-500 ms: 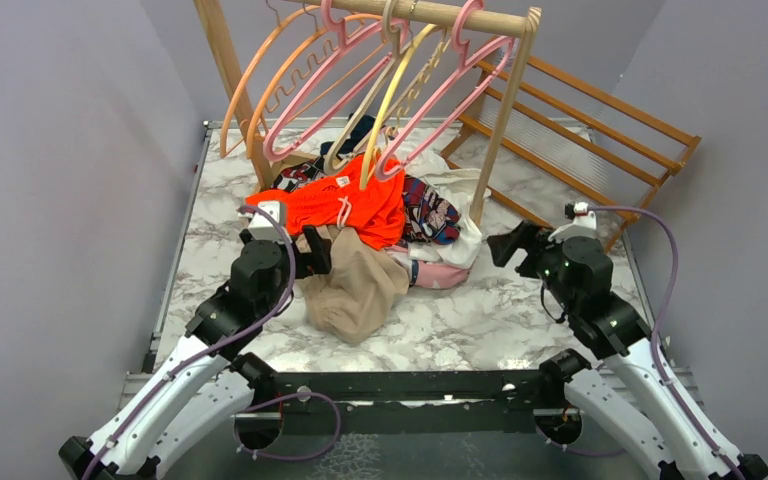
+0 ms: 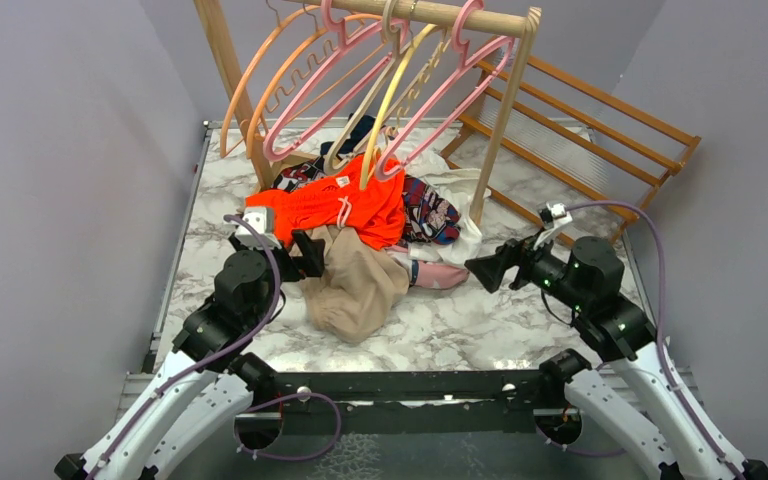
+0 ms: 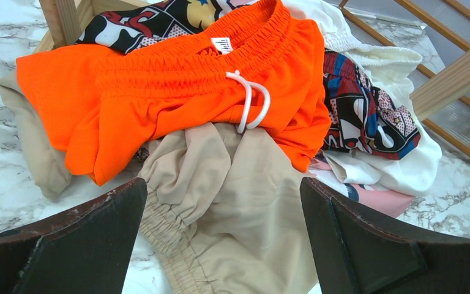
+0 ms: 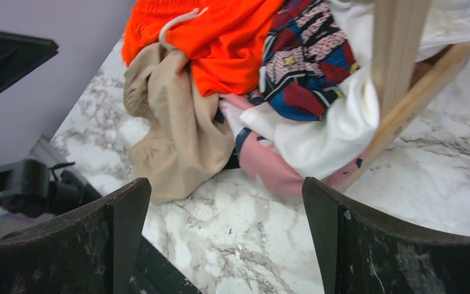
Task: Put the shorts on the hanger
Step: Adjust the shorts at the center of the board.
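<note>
Jaws both gape wide, empty; white label (image 3: 221,44) on orange garment (image 3: 159,98) is illegible.

1. The shorts (image 3: 238,184) have their upper part buried under the orange garment (image 3: 177,98).
2. The left wrist view's bottom edge cuts off their lower part.
3. The comic-print cloth (image 3: 355,116) shows only in patches.
4. The right wrist view's top edge cuts off the rack post (image 4: 398,43).

Grey walls (image 2: 50,150), marble tabletop (image 2: 480,320), wooden rack (image 2: 506,120)
</note>
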Controlling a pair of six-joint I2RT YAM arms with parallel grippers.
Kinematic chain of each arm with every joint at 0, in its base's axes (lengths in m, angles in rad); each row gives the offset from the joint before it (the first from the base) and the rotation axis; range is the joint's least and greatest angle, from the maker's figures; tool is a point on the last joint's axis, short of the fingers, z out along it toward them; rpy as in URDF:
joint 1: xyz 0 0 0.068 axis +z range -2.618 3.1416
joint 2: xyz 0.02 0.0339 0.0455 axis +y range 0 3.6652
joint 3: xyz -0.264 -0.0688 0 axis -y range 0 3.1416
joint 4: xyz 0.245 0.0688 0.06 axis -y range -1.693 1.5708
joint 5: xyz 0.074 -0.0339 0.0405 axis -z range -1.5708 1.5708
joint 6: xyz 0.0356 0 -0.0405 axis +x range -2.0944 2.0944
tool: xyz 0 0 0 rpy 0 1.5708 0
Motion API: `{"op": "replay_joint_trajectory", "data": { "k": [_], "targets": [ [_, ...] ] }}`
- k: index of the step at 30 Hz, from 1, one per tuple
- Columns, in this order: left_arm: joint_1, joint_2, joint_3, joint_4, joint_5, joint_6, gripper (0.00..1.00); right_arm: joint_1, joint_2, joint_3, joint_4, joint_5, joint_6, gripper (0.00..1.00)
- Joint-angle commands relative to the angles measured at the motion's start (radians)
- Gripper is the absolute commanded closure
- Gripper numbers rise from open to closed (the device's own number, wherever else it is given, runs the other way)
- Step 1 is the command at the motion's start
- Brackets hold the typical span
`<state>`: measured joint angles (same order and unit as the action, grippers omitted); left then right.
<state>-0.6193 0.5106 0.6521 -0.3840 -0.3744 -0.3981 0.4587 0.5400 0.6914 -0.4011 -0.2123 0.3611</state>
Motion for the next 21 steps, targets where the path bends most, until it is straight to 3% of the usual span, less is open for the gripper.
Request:
{"op": "replay_joint_trajectory", "data": {
  "k": [1, 11, 21],
  "targets": [
    [-0.004, 0.001, -0.008, 0.017, 0.001, 0.019, 0.01, 0.001, 0.064, 0.035, 0.029, -0.193, -0.029, 0.05],
    [-0.003, 0.026, -0.011, 0.028, 0.022, 0.03, 0.01, 0.039, 0.212, -0.003, 0.083, -0.12, 0.059, 0.11],
    [-0.004, 0.044, -0.013, 0.032, 0.037, 0.034, 0.01, 0.353, 0.377, 0.002, 0.161, 0.376, 0.103, 0.23]
  ]
}}
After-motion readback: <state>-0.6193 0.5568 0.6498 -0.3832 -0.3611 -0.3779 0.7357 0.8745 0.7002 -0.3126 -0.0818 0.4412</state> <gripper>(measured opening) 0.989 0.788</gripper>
